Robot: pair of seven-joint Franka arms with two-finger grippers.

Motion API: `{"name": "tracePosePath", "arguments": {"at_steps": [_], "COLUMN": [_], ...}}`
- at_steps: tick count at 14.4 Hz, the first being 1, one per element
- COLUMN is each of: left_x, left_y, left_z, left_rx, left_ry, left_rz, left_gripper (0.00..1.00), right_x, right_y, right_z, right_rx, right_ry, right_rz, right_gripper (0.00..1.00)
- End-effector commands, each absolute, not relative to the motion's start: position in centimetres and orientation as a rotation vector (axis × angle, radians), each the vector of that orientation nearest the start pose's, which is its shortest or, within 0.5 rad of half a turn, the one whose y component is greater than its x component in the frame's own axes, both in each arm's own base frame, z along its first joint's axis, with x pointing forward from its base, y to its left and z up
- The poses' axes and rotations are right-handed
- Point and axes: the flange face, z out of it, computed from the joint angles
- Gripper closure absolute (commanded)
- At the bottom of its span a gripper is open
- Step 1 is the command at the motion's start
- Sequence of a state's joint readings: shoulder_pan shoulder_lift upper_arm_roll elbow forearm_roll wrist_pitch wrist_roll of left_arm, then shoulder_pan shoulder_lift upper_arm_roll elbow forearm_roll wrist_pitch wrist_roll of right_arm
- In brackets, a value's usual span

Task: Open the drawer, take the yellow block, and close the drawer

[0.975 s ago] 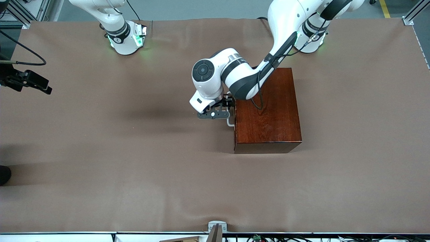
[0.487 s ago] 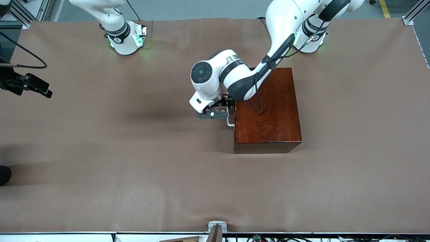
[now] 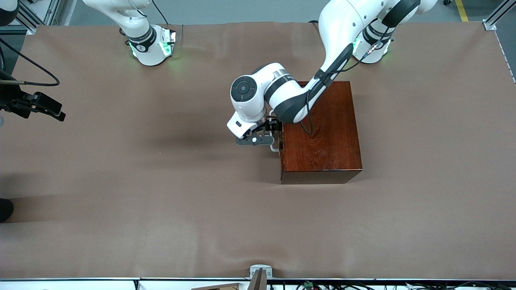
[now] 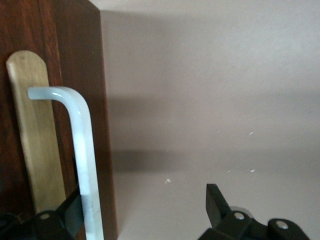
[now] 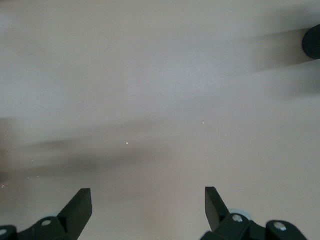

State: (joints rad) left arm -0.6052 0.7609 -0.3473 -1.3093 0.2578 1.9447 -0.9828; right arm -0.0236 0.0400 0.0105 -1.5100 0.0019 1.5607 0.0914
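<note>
Two white robot arms work over a desk [image 3: 121,181] covered in brown sheeting. Near the desk's middle stands a glossy, dark reddish-brown wooden box [image 3: 320,133]; its drawer [image 4: 35,145], a pale-wood front panel with a white U-shaped bar handle [image 3: 275,147], is pulled out very slightly on the face turned toward the right arm's end of the desk. The left pincer [image 3: 269,131] is at that handle with its jaws apart: in the left wrist view one black finger [image 4: 67,212] lies between the bar and the drawer front, and the other is clear of the bar. The right pincer [image 5: 148,205] hangs over bare desk at the right arm's end, waiting, jaws spread wide and empty. No small yellow cube shows in any view.
</note>
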Motion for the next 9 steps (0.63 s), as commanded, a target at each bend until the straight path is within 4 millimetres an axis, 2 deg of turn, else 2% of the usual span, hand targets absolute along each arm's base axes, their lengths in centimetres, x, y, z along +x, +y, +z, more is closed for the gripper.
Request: {"name": "tracePosePath", "arguments": {"at_steps": [1,4,5,9], "left_x": [47.4,47.2,46.6,46.5], "left_y": [-57.4,-58.1,-58.7,-59.1], "left_z": [30.2,30.1,30.1,29.3], "left_rx": [-3.136,-3.158,-3.168,-3.188], "left_ry": [-0.071,-0.153,-0.163,-0.165], "left_rz": [-0.011,-0.027,-0.034,-0.035], "left_gripper": [0.00,0.00,0.00,0.00], "right_x": [57.3,57.7,57.7,57.9], "right_y": [-0.3,0.1,0.4,0.8], "right_z": [62.7,62.1,62.0,61.7], "right_rx": [-3.116,-3.115,-3.115,-3.116], "right_ry": [0.167,0.158,0.151,0.136], "right_rz": [-0.008,-0.001,0.002,0.009], "right_gripper": [0.00,0.00,0.00,0.00]}}
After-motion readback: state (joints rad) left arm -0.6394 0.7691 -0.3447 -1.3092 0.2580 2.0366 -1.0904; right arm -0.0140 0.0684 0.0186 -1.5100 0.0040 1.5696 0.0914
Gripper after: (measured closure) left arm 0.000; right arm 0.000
